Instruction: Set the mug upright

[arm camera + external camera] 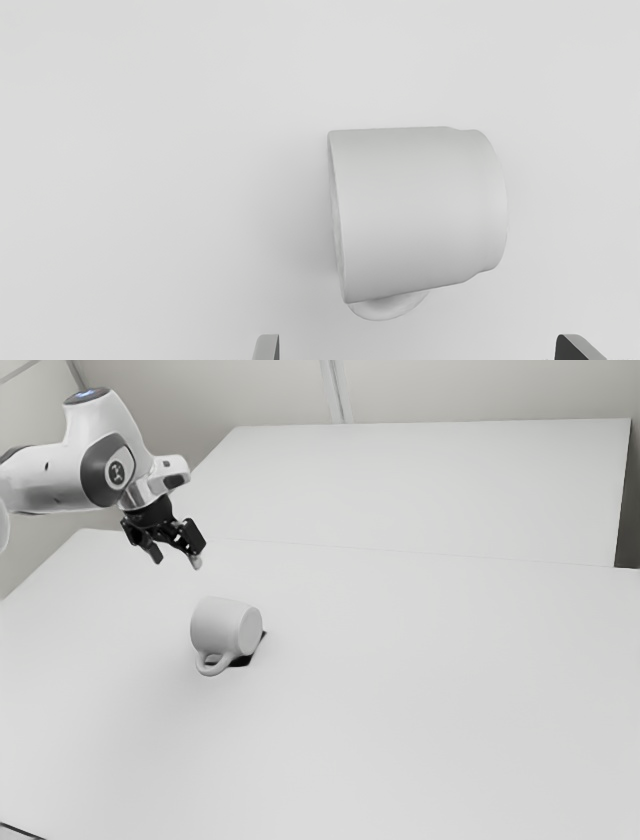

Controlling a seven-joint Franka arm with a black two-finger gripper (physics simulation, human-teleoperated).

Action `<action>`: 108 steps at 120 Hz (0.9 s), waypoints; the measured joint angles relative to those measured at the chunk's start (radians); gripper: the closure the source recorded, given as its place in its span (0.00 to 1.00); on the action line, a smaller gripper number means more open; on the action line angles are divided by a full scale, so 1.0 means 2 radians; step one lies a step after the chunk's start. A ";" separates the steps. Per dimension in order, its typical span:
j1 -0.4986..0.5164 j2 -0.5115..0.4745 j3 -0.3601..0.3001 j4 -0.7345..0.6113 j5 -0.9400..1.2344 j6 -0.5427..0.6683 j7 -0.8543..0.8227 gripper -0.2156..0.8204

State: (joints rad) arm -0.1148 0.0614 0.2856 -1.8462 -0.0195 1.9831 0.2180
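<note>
The mug (219, 625) is lying on its side on the desk (400, 690), so it is needing to be stood up. In the exterior view, its bottom (251, 632) is facing about 3 o'clock, its open end (336, 220) is facing 9 o'clock, and its handle (208, 671) is poking toward 6 or 7 o'clock. The gripper (177, 561) is hanging over the desk, with the mug lying at about 5 o'clock from it. Its fingers (266, 348) are standing wide apart and holding nothing. I am guessing that reaching the mug is the step in hand. The next move is probably needing the gripper to go down around it and squeeze, ready for tipping it bottom-down.
</note>
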 joint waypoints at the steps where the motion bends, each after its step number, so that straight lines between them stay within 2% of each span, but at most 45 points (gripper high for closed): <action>1: -0.001 0.000 0.000 0.000 0.000 0.000 0.000 0.21; 18: -0.007 -0.003 0.011 -0.007 -0.013 -0.001 0.007 0.21; 26: 0.005 0.002 0.017 -0.013 -0.044 -0.002 0.021 0.21; 49: 0.052 0.065 0.032 -0.003 -0.162 -0.013 0.096 0.21; 77: 0.099 0.132 0.034 0.027 -0.296 -0.072 0.201 0.21; 108: 0.130 0.181 0.034 0.046 -0.419 -0.140 0.300 0.21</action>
State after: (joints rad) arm 0.1448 0.4243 0.3529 -1.7540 -0.8569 1.7024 0.8182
